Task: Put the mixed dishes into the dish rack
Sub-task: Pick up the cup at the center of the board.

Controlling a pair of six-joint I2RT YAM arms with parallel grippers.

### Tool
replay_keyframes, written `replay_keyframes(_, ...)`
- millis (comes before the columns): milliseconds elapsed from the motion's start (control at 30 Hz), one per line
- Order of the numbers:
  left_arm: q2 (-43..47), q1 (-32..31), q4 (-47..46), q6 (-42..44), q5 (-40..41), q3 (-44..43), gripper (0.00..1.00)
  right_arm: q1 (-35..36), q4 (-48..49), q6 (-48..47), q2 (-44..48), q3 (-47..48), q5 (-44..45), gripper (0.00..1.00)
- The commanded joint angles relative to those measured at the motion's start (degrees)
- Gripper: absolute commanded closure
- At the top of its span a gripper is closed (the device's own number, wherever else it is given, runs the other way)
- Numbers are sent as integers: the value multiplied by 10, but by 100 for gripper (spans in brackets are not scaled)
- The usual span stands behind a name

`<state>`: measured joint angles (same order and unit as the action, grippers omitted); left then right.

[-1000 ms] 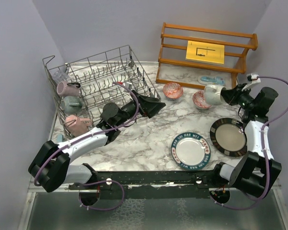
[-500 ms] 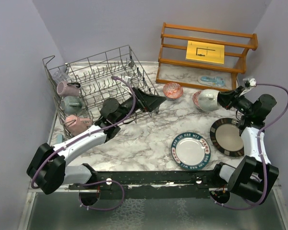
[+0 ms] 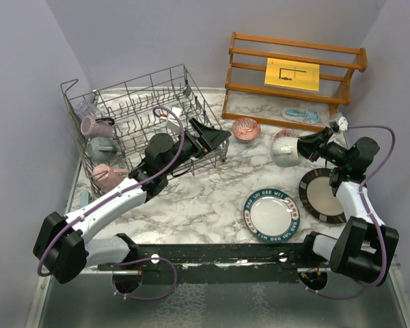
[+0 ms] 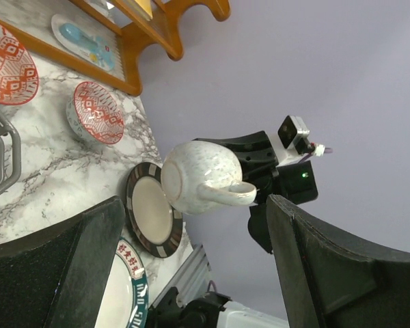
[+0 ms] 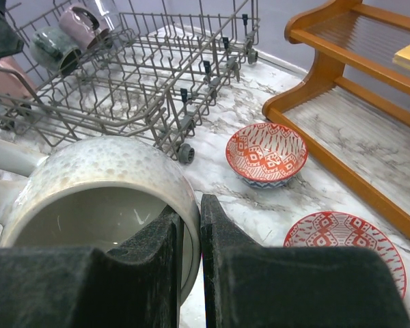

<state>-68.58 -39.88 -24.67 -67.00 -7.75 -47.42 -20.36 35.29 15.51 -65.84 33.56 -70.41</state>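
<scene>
**White mug held aloft beside the rack**

Nearest me, the blue-rimmed plate (image 3: 271, 214) and the dark-rimmed plate (image 3: 324, 196) lie flat on the marble tabletop (image 3: 205, 198). Just beyond, the right gripper (image 3: 299, 149) pinches the white mug (image 3: 284, 152) by its rim, one finger inside, the mug tipped sideways in the air. The left gripper (image 3: 212, 140) hangs spread wide at the dish rack's (image 3: 140, 113) right end. Behind sit a red-patterned bowl (image 5: 266, 154) and a second bowl (image 5: 345, 239); the pink mug (image 3: 109, 178), grey mug (image 3: 99, 148) and mauve mug (image 3: 94, 126) line the rack's left side
</scene>
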Motion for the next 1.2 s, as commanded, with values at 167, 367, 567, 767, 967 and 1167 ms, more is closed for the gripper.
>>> replay_keyframes(167,21,-1,68,-43,38,-12,13,26,23,-99,-3,-2,-14,99)
replay_keyframes(367,18,-2,66,-36,29,-17,13,27,17,-150,-3,-6,-50,99)
replay_keyframes(567,-1,-3,39,-42,-5,-12,13,31,23,-186,1,-15,-58,99)
replay_keyframes(767,-7,-2,34,-34,-11,-11,13,33,55,-196,5,-32,-60,99)
replay_keyframes(967,-8,-3,18,-39,-30,-2,13,34,104,-207,5,-47,-69,99)
replay_keyframes(1167,-2,-3,15,-30,-32,5,13,48,133,-257,5,-41,-67,99)
